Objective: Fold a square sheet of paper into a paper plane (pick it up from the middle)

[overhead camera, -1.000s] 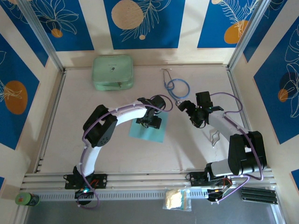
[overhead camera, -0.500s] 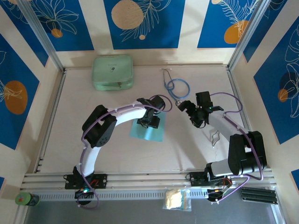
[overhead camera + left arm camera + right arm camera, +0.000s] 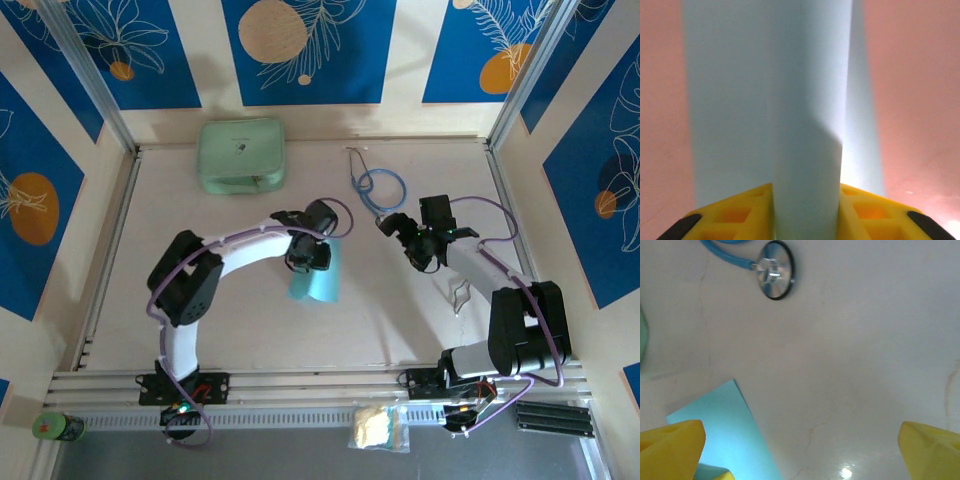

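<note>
Paper [image 3: 320, 278] pinched mid-sheet in left gripper [image 3: 305, 257].

Stethoscope [image 3: 380, 188] just beyond right gripper [image 3: 402, 242]; mint-green case [image 3: 241, 155] far left; square sheet of paper [image 3: 320, 278] mid-table; bare table [image 3: 370, 320] nearer bases.

The thin light-blue square sheet of paper [image 3: 810, 125] looks matt and smooth. It bulges in a soft, uncreased ridge between matt yellow plastic fingers [image 3: 730, 212] with hollow moulded cells. The pale beige table [image 3: 865, 365] is smooth with a faint sheen, a glare spot at six o'clock and hairline cracks. At eleven o'clock the round stethoscope chest piece [image 3: 774, 271] is polished metal, and its blue tube [image 3: 727, 254] looks glossy and rubbery. The mint-green rounded case [image 3: 241, 155] looks matt.
</note>
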### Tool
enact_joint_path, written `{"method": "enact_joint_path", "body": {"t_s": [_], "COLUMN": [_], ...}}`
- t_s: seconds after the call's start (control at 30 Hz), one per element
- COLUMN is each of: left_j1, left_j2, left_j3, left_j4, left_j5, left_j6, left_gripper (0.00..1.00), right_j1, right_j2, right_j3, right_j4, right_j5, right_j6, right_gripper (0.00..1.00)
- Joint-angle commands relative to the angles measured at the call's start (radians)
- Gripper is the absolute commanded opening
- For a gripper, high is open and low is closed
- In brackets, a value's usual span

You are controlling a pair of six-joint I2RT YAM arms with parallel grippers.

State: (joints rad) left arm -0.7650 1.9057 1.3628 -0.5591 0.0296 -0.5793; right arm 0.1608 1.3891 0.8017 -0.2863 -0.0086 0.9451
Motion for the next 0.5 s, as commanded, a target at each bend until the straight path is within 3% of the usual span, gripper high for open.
{"method": "enact_joint_path", "body": {"t_s": [0.0, 0.13, 0.23, 0.47], "left_j1": [0.057, 0.117, 0.150, 0.172], "left_j2": [-0.095, -0.133, -0.123, -0.070], "left_j3": [-0.066, -0.181, -0.252, -0.301], "left_j4": [0.174, 0.397, 0.535, 0.537], "left_j5": [0.208, 0.384, 0.450, 0.413], "left_j6": [-0.074, -0.192, -0.269, -0.255], "left_gripper": [0.31, 0.31, 0.32, 0.32], "right_j1": [-0.005, 0.000, 0.020, 0.107], "right_j2": [-0.034, -0.050, -0.035, 0.073], "right_j3": [-0.031, -0.059, -0.061, -0.014], "right_j4": [0.114, 0.237, 0.292, 0.283], "right_j5": [-0.111, -0.224, -0.300, -0.362], "right_j6": [-0.028, -0.051, -0.074, -0.101], "right_gripper": [0.98, 0.94, 0.87, 0.70]}}
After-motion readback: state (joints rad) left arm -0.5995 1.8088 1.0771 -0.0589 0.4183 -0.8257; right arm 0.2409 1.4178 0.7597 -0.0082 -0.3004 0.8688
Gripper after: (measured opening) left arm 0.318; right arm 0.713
